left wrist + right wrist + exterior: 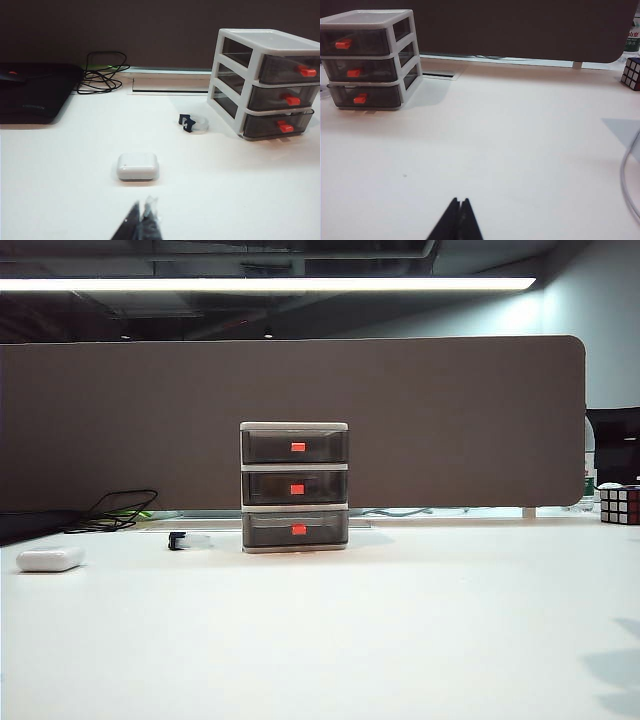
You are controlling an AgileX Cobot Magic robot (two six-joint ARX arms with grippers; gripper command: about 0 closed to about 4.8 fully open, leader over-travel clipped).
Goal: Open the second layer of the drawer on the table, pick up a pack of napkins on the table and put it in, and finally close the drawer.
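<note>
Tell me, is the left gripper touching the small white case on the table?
Apart. In the left wrist view, bare table shows between the shut left gripper and the white case.

The small three-tier desktop cabinet with translucent drawers point(265, 82) stands on the plain white tabletop point(60, 165), well ahead of the left gripper's fingers point(136, 222); the small rounded white case point(138, 166) lies just beyond them.

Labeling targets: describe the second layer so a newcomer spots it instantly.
On the white table, against the dark partition, stands the drawer, a small grey-framed cabinet of three smoky tiers. The second layer is the middle tier, shut, one identical red-tabbed tier above and below.
</note>
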